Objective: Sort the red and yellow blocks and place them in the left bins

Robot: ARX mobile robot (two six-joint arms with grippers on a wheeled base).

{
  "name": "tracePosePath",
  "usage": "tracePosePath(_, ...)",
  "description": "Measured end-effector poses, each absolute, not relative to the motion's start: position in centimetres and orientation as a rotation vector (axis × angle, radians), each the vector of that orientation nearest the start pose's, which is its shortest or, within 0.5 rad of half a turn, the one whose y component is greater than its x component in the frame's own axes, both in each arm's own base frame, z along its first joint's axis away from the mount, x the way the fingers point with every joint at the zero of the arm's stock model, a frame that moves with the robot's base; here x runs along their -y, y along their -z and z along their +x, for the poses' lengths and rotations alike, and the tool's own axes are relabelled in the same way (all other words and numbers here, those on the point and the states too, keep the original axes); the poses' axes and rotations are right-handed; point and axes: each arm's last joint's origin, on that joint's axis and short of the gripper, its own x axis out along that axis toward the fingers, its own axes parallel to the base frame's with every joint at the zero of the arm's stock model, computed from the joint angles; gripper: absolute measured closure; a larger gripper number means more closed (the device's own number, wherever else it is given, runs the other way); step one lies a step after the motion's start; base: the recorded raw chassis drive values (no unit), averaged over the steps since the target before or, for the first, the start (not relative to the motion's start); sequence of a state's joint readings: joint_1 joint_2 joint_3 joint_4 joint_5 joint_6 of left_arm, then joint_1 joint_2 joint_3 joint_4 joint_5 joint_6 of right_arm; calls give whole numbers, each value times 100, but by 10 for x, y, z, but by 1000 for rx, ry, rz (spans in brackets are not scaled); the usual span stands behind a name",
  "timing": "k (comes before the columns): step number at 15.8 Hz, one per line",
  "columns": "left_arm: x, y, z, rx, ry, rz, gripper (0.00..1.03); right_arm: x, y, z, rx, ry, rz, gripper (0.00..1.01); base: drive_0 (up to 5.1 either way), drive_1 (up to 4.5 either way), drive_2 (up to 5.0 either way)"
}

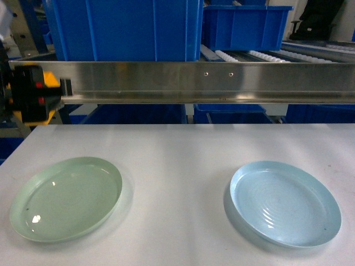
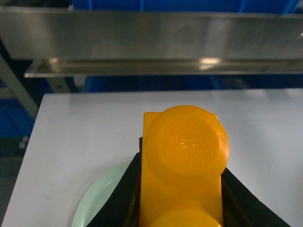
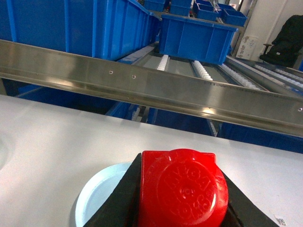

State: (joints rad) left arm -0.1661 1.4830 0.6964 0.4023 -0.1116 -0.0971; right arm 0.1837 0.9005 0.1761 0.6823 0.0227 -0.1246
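Left gripper (image 2: 182, 210): black jaws closed on either side of the orange-yellow brick (image 2: 182, 165), studs facing the wrist camera, held above the near rim of the green plate (image 2: 97, 201). Right gripper (image 3: 182, 208): black jaws clamped on the red cube (image 3: 182, 189), its single stud toward the camera, over the pale blue plate (image 3: 97, 194). Head view: both plates lie bare on the white desk (image 1: 177, 155), green at left, blue at right, well apart; only the left gripper appears there, at the upper left edge. Beyond the desk's far edge runs a steel rail (image 1: 211, 80), behind it the large blue crates (image 1: 127, 27) on a roller conveyor (image 3: 203, 71).
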Motion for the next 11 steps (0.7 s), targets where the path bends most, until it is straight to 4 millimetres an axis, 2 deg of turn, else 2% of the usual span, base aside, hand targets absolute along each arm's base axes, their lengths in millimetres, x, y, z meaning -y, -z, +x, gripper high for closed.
tracePosePath(2, 51, -232, 284, -327, 61, -53, 75, -31, -189, 173, -31, -163, -129, 74, 0, 0, 0)
tracePosePath(5, 43, -275, 276, -223, 54, -95, 75, -31, -189, 173, -31, -163, -129, 74, 0, 0, 0)
tracePosePath(6, 39, -281, 277, -187, 45, -103, 75, -31, -189, 173, -31, -163, -129, 74, 0, 0, 0)
tracePosePath(11, 37, -276, 282, -198, 44, -105, 75, -31, -189, 173, -31, -163, -129, 74, 0, 0, 0)
